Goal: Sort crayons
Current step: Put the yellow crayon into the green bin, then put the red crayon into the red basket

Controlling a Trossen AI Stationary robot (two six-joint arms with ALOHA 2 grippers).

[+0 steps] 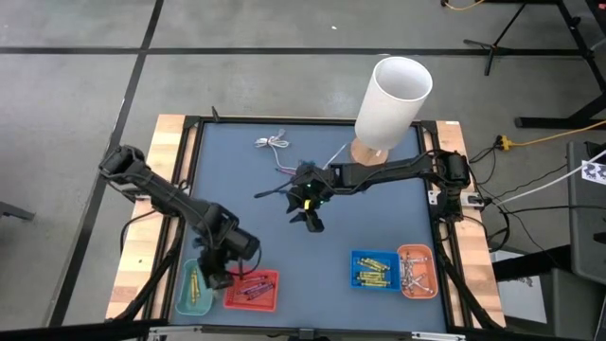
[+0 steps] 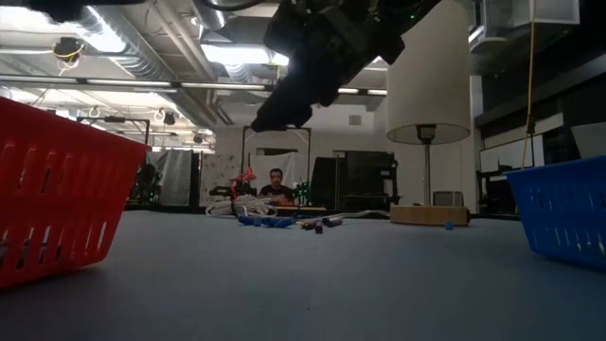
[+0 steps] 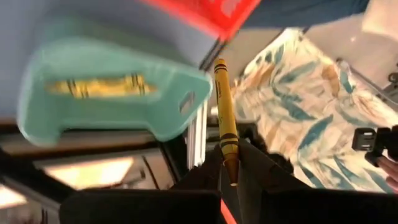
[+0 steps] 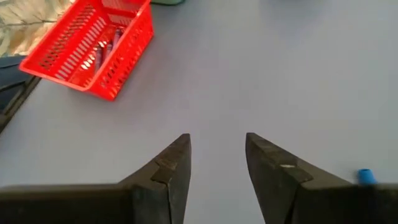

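Observation:
My left gripper is at the near left, above the teal basket and next to the red basket. It is shut on a yellow crayon. The teal basket holds yellow crayons, and the red basket holds purple ones. My right gripper hangs open and empty over the middle of the blue mat. A few loose crayons lie on the mat behind it. My left gripper pinches the yellow crayon near one end between its two fingers. The crayon lies along the fingers and sticks out past their tips. It is lifted clear, over the teal basket's rim.
A blue basket with yellow crayons and an orange basket stand at the near right. A tall white cylinder on a wooden base stands at the far right. A white cable lies at the far side. A person sits beyond the table.

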